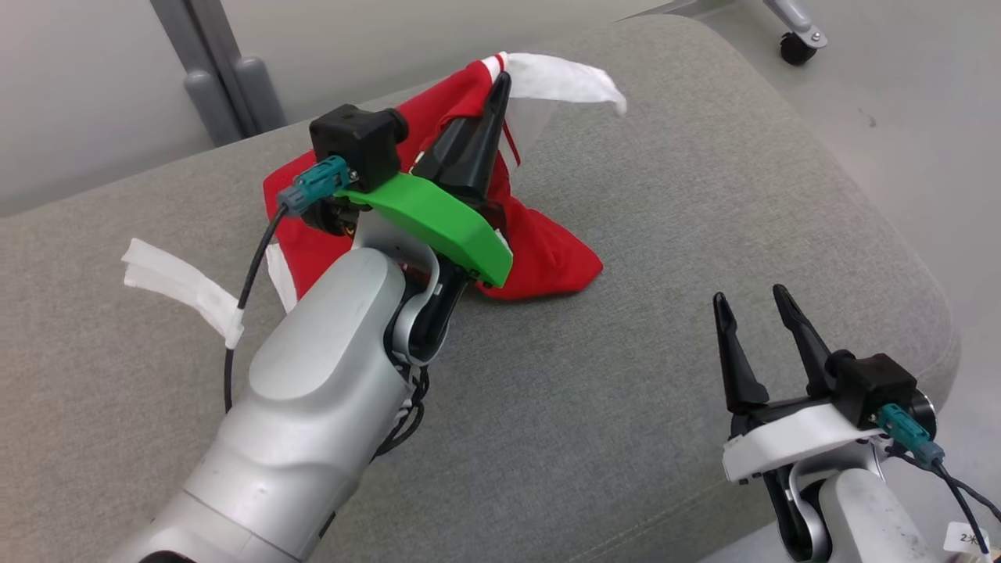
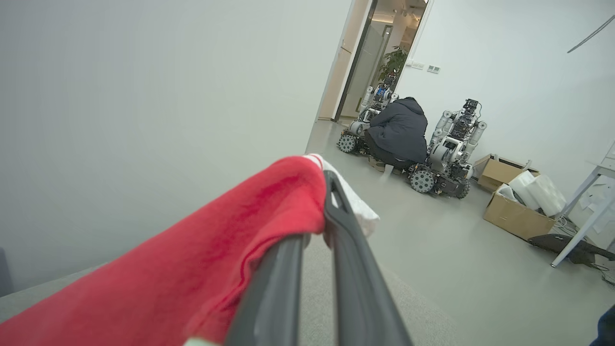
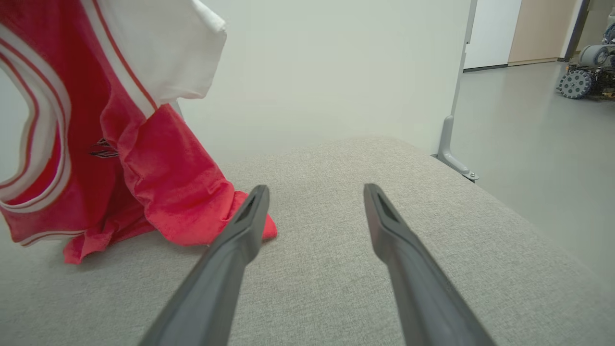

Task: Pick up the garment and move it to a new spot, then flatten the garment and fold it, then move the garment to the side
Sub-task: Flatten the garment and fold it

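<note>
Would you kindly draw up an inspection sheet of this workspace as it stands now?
Surface: grey fabric cushion, no marks seen.
Job's things: red and white garment, top lifted, lower part resting on the cushion.
Clutter: white strip near the left arm; cannot tell what it is.
Grippers: left gripper shut on the garment's upper edge; right gripper open, apart from the garment.
Cables: left wrist cable and right wrist cable, both loose.
Surroundings: person crouched by wheeled robots; cardboard boxes on the floor.
</note>
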Motion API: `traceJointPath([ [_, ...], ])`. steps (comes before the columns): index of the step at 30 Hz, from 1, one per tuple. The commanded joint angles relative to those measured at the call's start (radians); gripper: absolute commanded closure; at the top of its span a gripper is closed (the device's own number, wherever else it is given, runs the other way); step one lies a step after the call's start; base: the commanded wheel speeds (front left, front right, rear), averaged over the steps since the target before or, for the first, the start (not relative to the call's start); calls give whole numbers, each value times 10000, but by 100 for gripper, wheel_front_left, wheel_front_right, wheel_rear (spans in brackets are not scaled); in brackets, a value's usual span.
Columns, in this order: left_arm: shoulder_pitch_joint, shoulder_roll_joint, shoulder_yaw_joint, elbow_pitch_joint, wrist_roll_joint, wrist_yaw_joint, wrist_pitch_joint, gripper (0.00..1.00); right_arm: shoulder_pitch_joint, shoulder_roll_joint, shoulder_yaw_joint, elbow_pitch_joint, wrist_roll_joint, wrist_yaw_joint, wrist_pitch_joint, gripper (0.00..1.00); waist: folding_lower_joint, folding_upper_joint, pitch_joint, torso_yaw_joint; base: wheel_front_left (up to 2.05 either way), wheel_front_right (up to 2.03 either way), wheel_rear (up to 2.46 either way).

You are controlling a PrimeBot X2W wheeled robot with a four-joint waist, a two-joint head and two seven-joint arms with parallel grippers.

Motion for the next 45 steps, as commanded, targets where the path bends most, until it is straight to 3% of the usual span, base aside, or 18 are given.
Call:
traceJointPath([
  [1,266,89,-27,-113,-82,-30,116,100,144,-15,-105,-46,-16,-14,-30,0,0,-1,-26,215,0,0,0],
  [8,2202,1481,-320,-1292,-356,247,1112,100,299,-14,-358,-88,-179,-14,-30,0,0,-1,-30,1253,0,0,0],
  [14,4225,3218,-232,-2719,-609,1063,2001,100,134,-15,-169,-119,-209,-14,-30,0,0,-1,26,2006,0,0,0],
  [22,5346,4702,-172,-3737,-623,1887,2973,100,131,-18,-136,-24,-296,-14,-30,0,0,-1,21,2409,0,0,0],
  [27,5118,5026,20,-3477,-233,2503,2916,100,96,-21,-91,44,-338,-14,-30,0,0,-1,-66,2442,0,0,0],
  [36,4699,5113,497,-2682,-79,3560,2804,100,151,-20,24,113,-385,-14,-30,0,0,-1,-322,2296,0,0,0],
  [40,5212,5343,569,-3135,-63,4076,2940,100,387,-17,-137,76,-414,-12,-30,0,0,-1,-421,2429,0,0,0],
  [45,6082,5653,653,-4758,-290,4689,3202,100,519,-18,-246,26,-427,-12,-30,0,0,-1,-450,2809,0,0,0],
])
